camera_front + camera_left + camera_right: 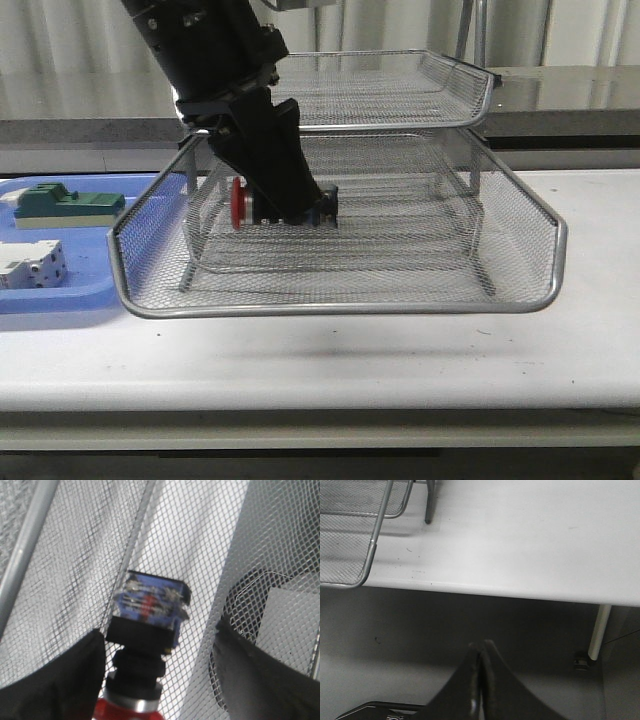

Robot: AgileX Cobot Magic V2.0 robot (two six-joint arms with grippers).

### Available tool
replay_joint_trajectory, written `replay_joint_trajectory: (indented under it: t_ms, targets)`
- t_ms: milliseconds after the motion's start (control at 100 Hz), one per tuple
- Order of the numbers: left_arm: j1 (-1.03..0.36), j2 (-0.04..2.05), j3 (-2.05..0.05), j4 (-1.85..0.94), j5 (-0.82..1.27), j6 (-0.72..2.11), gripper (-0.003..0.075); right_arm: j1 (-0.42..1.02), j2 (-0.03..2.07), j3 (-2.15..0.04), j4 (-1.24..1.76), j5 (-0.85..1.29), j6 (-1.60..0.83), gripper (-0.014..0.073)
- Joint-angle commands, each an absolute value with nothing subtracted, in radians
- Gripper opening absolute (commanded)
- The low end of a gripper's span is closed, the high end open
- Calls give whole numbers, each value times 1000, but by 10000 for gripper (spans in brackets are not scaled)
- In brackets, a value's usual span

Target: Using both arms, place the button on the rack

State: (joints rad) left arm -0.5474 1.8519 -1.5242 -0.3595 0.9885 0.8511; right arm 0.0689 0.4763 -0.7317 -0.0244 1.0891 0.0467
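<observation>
The button lies on its side on the mesh of the rack, in the wide tier under the top one, red cap pointing left. My left gripper reaches down into that tier over the button. In the left wrist view the gripper is open: the button, blue rear block away from the wrist, lies between the spread fingers, close to one and well apart from the other. My right gripper is shut and empty, above and off the table's front edge.
A flat blue tray left of the rack holds a green-and-cream block and a white circuit breaker. The rack's top tier is behind the left arm. The rack's corner and a table leg show in the right wrist view.
</observation>
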Motion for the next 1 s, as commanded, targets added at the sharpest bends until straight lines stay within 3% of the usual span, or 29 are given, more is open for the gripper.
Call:
replay_joint_trajectory:
  t_ms: [0,530,990]
  targets:
    - [-554,1802,-1553,-397,962,843,468,63,483,-767,-35,1039,46,-71]
    - [-507,1679,-1553,-437,1023,771,463,63,483,-767,-35,1039,46,-71]
    - [-179,1406,-1492,-430,1139,713,463,63,483,-767,-35,1039,46,-71]
